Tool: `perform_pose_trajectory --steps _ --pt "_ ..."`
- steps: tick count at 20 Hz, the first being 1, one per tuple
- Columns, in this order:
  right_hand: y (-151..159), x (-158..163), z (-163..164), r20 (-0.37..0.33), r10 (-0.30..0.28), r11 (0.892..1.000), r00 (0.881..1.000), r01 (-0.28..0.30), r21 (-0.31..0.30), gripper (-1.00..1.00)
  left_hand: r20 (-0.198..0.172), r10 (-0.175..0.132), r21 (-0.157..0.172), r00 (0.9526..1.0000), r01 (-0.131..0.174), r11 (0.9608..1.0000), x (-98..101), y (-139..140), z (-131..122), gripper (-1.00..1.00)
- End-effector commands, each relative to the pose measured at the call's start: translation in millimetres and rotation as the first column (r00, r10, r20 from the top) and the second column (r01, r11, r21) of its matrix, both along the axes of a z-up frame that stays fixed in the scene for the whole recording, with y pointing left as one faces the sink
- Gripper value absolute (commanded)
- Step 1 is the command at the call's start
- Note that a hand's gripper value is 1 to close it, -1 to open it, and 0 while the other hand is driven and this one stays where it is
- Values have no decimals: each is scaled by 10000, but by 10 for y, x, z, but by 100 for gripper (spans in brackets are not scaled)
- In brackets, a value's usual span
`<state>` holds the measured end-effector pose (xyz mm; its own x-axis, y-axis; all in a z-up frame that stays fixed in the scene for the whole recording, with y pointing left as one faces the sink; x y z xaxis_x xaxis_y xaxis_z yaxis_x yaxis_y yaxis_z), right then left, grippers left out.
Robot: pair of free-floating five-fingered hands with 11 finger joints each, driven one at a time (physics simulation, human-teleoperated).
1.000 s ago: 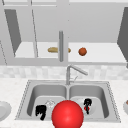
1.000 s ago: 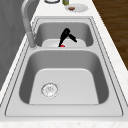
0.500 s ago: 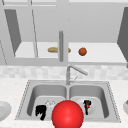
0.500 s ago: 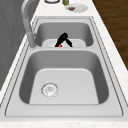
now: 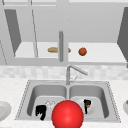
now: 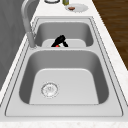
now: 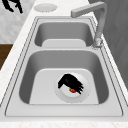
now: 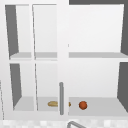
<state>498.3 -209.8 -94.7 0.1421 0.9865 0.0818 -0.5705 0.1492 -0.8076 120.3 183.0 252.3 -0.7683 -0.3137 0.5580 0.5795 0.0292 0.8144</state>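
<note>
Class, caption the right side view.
A black hand curls over a small red item on a white plate in the near basin.

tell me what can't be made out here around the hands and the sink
- Small red thing on the white plate, right side view: mostly under the right hand.
- Left hand, front view: its grip is unclear.
- Tan item, front view: partly behind the cabinet door handle.
</note>
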Motion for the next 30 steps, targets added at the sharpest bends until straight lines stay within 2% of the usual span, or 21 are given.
perform_pose_trajectory --steps 1,6,9,13,18,19,21,22,24,25,26,28,30 --pt "0 21 -127 33 126 9999 9999 -126 0 -100 0 0 0 10000 0 10000 0 0 0 0" --pt "-77 234 -107 -39 47 9997 10000 -46 249 -100 0 0 0 10000 0 10000 0 0 0 0" --pt "-89 366 -62 -766 67 9992 9970 -37 391 -100 0 0 0 10000 0 10000 0 0 0 0" --pt "-98 480 18 -1787 213 9991 9837 -141 411 -100 0 0 0 10000 0 10000 0 0 0 0" --pt "-100 591 48 -2680 439 9988 9624 -368 313 -100 0 0 0 10000 0 10000 0 0 0 0" --pt "-103 610 41 -2617 472 9989 9640 -452 137 -100 0 0 0 10000 0 10000 0 0 0 0" --pt "-107 633 30 -2637 518 9987 9632 -492 164 -100 0 0 0 10000 0 10000 0 0 0 0" --pt "-108 601 19 -2417 516 9987 9690 -494 150 -100 0 0 0 10000 0 10000 0 0 0 0" --pt "-114 505 34 -2286 582 9983 9718 -557 172 -100 0 0 0 10000 0 10000 0 0 0 0" --pt "-112 484 54 -2216 624 9980 9731 -593 206 100 0 0 0 10000 0 10000 0 0 0 0" --pt "-112 442 81 -1752 734 9973 9818 -735 61 100 0 0 0 10000 0 10000 0 0 0 0" --pt "-115 427 125 -752 456 9990 9961 -453 59 100 0 0 0 10000 0 10000 0 0 0 0" --pt "-144 384 170 -8 272 9994 9996 -272 206 100 0 0 0 10000 0 10000 0 0 0 0"
